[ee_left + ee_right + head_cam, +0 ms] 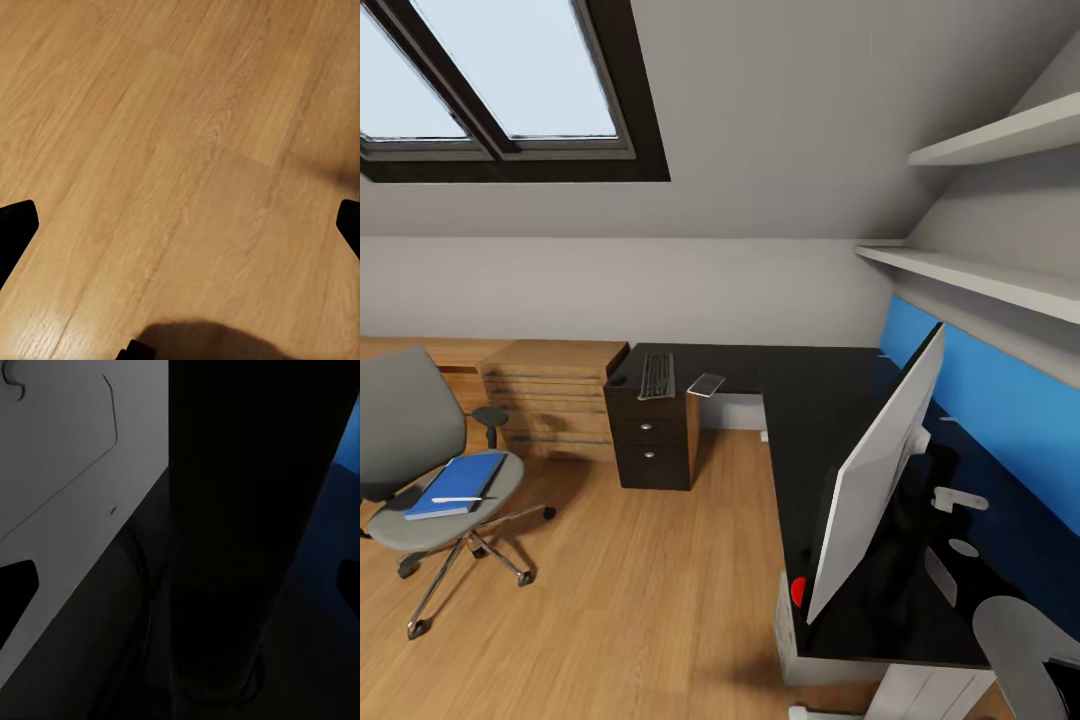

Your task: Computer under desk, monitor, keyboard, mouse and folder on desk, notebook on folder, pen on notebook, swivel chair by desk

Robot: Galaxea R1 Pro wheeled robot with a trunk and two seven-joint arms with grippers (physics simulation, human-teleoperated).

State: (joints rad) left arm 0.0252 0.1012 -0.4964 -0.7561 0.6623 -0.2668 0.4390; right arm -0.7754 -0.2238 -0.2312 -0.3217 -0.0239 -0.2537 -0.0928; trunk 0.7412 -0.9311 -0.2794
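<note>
Monitor [880,470] stood on desk [810,400], near right end. Keyboard [657,375] lay at far left end. Folder [455,484] on swivel chair [420,470], pen [458,499] atop, well left of desk.
</note>
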